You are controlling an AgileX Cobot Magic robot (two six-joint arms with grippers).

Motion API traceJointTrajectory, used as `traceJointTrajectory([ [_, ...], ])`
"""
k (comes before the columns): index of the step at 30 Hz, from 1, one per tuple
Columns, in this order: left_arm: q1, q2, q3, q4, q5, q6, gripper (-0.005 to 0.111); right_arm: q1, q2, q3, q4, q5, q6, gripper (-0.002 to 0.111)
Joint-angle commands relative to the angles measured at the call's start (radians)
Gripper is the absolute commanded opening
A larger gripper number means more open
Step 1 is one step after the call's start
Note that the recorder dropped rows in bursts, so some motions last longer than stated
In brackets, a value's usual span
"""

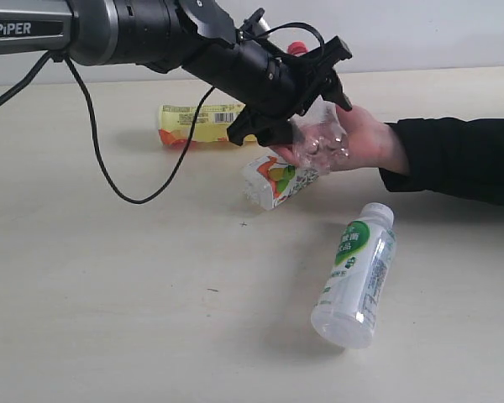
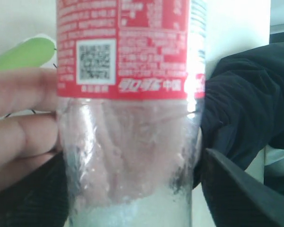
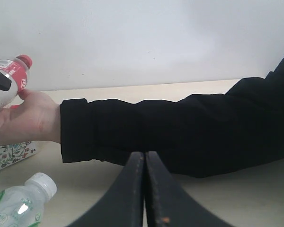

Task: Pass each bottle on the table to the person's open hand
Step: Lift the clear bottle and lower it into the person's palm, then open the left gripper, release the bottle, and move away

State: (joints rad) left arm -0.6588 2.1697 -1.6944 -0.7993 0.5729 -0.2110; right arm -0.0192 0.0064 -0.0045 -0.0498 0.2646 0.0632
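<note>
In the exterior view the left tool [image 1: 311,117] reaches across to the person's hand [image 1: 365,138], which is held palm up just over the bench [image 1: 109,294]. The red-label bottle [image 1: 319,143] sits tilted between the tool's jaws. Its clear body is on the palm and its red cap points away beyond the hand, likely so that the fingers can close round it. The other three bottles lie on their sides on the bench, I judge for later handing. The fruit-print bottle [image 1: 273,180] is just under the fingertips of the hand. The yellow bottle [image 1: 197,124] lies farther off, past the tool. The white-green bottle [image 1: 357,277] is well apart from the hand, toward the camera.

In the left wrist view the red-label bottle [image 2: 128,118] fills the space between the jaws, and the hand's fingers [image 2: 19,118] show pink through its clear wall. One dark jaw stands just beside that wall. I cannot tell whether the jaws are pinching the bottle or stand a little clear of it.

In the right wrist view the right tool [image 3: 144,189] is pressed together on nothing, high over the bench. It is apart from the hand, in front of the black sleeve [image 3: 180,132], and looks parked out of the way.
</note>
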Motion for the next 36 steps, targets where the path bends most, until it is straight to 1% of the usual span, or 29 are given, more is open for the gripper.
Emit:
traceJointTrajectory([
  [1,0.002,0.002,-0.009,-0.004,-0.016,0.008,0.075,-0.005,-0.006,0.005,-0.002,-0.012,0.002,0.0],
  [12,0.002,-0.048,-0.009,0.01,0.013,0.023,0.076,-0.005,-0.006,0.005,-0.002,-0.012,0.002,0.0],
  [15,0.002,-0.07,-0.009,0.021,0.042,0.025,0.076,-0.005,-0.006,0.005,-0.002,-0.012,0.002,0.0],
  [25,0.002,-0.106,-0.009,0.117,0.184,0.032,0.076,-0.005,-0.006,0.005,-0.002,-0.012,0.002,0.0],
  [29,0.002,-0.138,-0.009,0.15,0.236,0.114,0.076,-0.005,-0.006,0.005,-0.002,-0.012,0.002,0.0],
  [30,0.002,-0.158,-0.009,0.18,0.27,0.149,0.076,-0.005,-0.006,0.005,-0.002,-0.012,0.002,0.0],
  [33,0.002,-0.207,-0.009,0.284,0.362,0.174,0.075,-0.005,-0.006,0.005,-0.002,-0.005,0.002,0.0],
  [35,-0.009,-0.243,-0.009,0.349,0.436,0.185,0.069,-0.005,-0.006,0.005,-0.002,-0.005,0.002,0.0],
  [36,-0.026,-0.269,-0.006,0.401,0.47,0.189,0.06,-0.005,-0.006,0.005,-0.002,-0.005,0.002,0.0],
])
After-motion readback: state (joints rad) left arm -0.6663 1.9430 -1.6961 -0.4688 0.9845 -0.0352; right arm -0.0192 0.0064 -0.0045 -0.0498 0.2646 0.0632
